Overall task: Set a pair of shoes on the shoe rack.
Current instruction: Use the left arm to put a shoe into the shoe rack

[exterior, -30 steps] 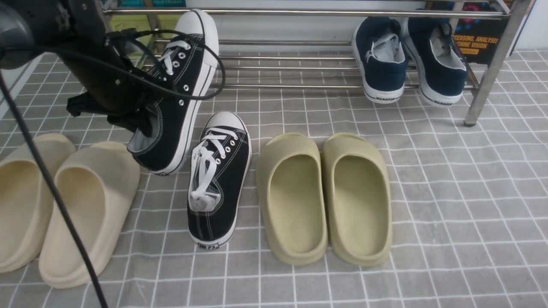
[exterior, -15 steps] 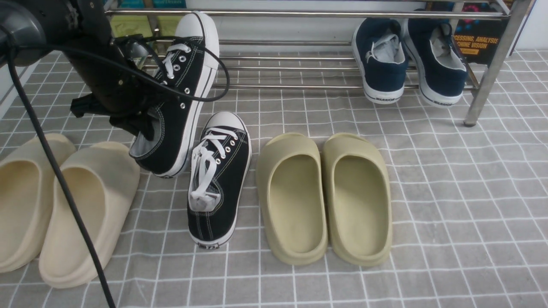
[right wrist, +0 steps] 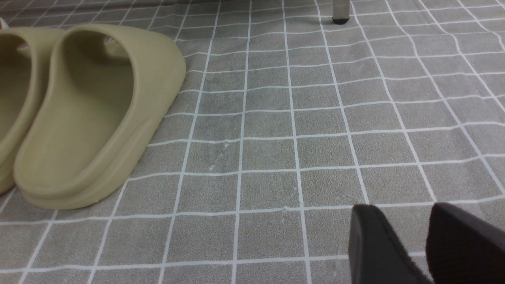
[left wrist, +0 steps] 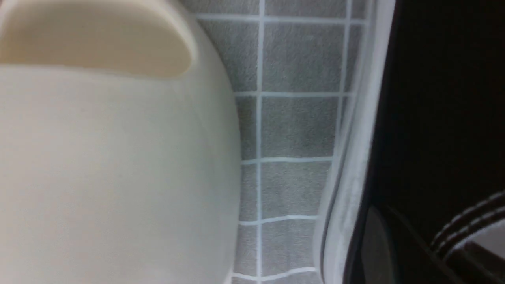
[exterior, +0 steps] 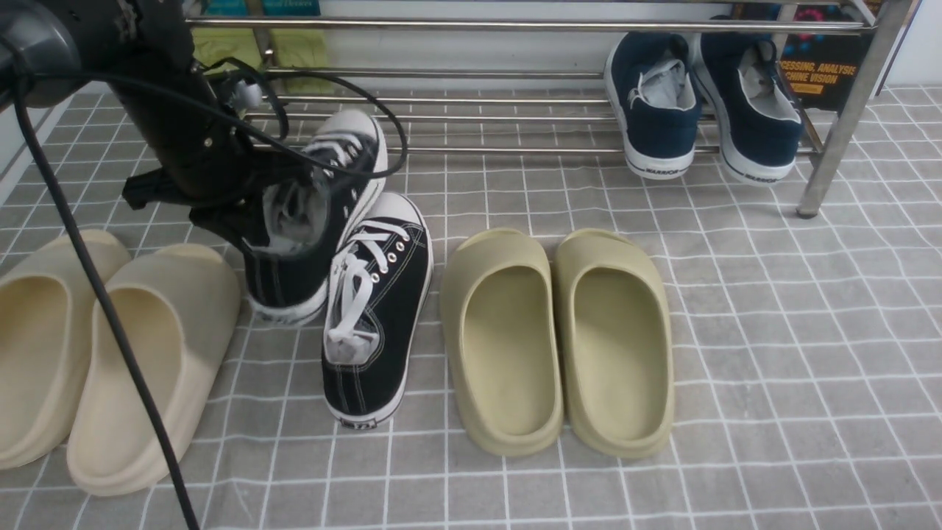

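One black sneaker (exterior: 324, 213) with white laces hangs blurred and tilted in my left gripper (exterior: 243, 221), which is shut on its heel collar. Its toe is close to the front rods of the shoe rack (exterior: 500, 149) and its heel is just above the floor. In the left wrist view its black canvas (left wrist: 434, 118) and white sole fill one side. The other black sneaker (exterior: 375, 309) lies flat on the floor right beside it, toe towards the rack. My right gripper (right wrist: 414, 236) is open over bare floor and shows only in its own wrist view.
Two navy sneakers (exterior: 655, 103) sit on the rack's right end, by its leg (exterior: 839, 125). Olive slides (exterior: 559, 338) lie right of the black pair, cream slides (exterior: 110, 353) left, close under my left arm. A black cable (exterior: 96, 316) hangs across the left.
The held sneaker has swung down: its toe dropped from the rack's top bar to the low front rods and its heel sank towards the floor. The left arm shifted slightly right.
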Robot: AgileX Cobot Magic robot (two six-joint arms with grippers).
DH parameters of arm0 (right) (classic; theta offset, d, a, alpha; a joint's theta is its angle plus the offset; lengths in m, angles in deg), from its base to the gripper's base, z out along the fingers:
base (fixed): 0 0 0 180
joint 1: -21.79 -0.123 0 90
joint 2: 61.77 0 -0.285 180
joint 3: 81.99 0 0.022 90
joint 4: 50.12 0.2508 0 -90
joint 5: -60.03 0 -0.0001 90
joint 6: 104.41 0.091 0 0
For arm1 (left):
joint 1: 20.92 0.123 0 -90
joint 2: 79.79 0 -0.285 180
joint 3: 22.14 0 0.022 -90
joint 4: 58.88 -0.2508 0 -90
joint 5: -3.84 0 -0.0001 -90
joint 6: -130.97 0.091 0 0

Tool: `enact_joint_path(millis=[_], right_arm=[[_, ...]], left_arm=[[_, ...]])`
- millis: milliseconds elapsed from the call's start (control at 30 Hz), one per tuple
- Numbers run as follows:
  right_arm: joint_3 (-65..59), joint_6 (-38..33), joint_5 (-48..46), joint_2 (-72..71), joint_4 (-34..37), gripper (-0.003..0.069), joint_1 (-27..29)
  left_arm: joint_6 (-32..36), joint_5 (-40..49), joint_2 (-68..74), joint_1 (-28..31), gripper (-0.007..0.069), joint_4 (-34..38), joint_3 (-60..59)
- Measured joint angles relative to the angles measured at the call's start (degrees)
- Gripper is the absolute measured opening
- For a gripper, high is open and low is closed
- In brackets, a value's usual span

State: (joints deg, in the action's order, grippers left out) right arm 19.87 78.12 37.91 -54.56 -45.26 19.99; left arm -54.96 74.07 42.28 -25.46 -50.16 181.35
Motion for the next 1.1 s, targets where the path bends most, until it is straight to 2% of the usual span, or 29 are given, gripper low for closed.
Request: enact_joint_path(millis=[167,600,1100], right_arm=[[0.00,0.00,0.00,0.00,0.00,0.0239,0.00],[0.00,0.00,0.00,0.00,0.00,0.0239,0.00],[0.00,0.00,0.00,0.00,0.00,0.0239,0.00]], left_arm=[[-0.98,-1.54,0.00,0.05,-0.0013,-0.20,0.00],[-4.13,-13.68,0.35,0.05,-0.0013,3.65,0.70],[-5.86,-8.51,17.45,0.05,-0.0013,0.38,30.16]])
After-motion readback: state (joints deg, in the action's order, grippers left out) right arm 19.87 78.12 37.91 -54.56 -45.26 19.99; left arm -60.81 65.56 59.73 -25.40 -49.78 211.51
